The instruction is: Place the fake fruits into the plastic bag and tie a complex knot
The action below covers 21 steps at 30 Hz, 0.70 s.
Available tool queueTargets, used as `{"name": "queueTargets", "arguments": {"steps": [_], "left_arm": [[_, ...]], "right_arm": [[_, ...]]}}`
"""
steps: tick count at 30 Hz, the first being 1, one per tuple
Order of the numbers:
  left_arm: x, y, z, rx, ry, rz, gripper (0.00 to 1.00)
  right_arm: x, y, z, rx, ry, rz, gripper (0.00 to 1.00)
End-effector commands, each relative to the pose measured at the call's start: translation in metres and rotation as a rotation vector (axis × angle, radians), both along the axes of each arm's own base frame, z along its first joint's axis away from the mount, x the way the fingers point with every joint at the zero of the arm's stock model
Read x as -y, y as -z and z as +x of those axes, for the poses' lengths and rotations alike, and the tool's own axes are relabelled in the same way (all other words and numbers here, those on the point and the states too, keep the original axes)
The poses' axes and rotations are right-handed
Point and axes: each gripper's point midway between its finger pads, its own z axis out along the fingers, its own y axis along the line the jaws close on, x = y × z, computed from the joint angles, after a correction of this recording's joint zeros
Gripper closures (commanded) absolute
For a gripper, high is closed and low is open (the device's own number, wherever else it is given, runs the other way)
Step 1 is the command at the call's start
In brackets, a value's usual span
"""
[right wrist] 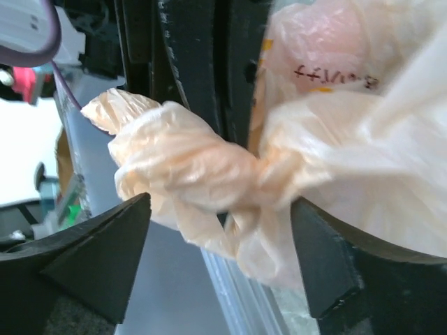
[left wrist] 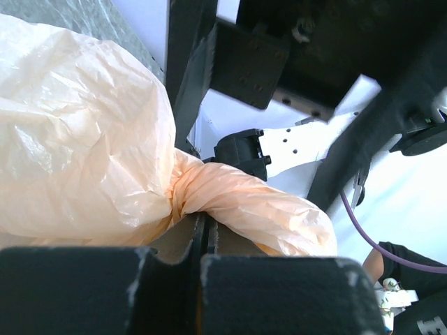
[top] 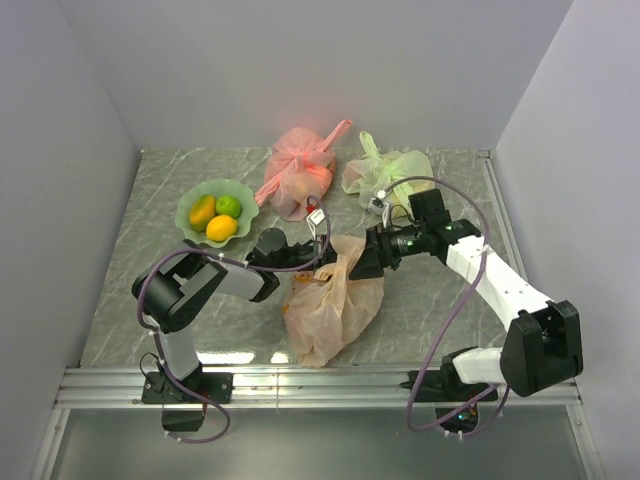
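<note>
peach plastic bag [top: 330,300] sits on the counter [top: 150,190] between your hands. its knot [right wrist: 188,164] runs hand to hand. left hand [left wrist: 200,241] is pinched narrow on the twisted handle, and right hand [right wrist: 220,204] sits wide around the knot, so right is nearer.

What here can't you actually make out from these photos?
Contents of the plastic bag: top view, crinkled plastic veils them.
The knot: top view, the left gripper and right gripper crowd it; right wrist view shows one side.
Whether the left gripper pinches plastic: left wrist view, its own fingers cover that spot.

Dish [top: 186,216] behind-L of plastic bag [top: 330,300]
</note>
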Motion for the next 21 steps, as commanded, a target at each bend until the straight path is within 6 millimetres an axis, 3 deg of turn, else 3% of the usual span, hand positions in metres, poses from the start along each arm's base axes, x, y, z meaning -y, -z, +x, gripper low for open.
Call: {"name": "queueTargets", "arguments": {"steps": [1,4,8,21], "left_arm": [[-0.002,-0.024,-0.006,0.085,0.013,-0.065,1.00],[-0.002,-0.025,-0.005,0.087,0.011,-0.069,1.00],[-0.001,-0.025,-0.004,0.086,0.012,-0.071,1.00],[0.002,-0.026,-0.003,0.094,0.014,-0.073,1.00]], "right_arm": [[0.011,-0.025,0.005,0.010,0.023,0.051,0.19],[0.017,-0.022,0.005,-0.077,0.057,0.072,0.41],[0.018,-0.018,0.005,-0.126,0.094,0.085,0.55],[0.015,0.004,0.010,-0.225,0.133,0.078,0.64]]}}
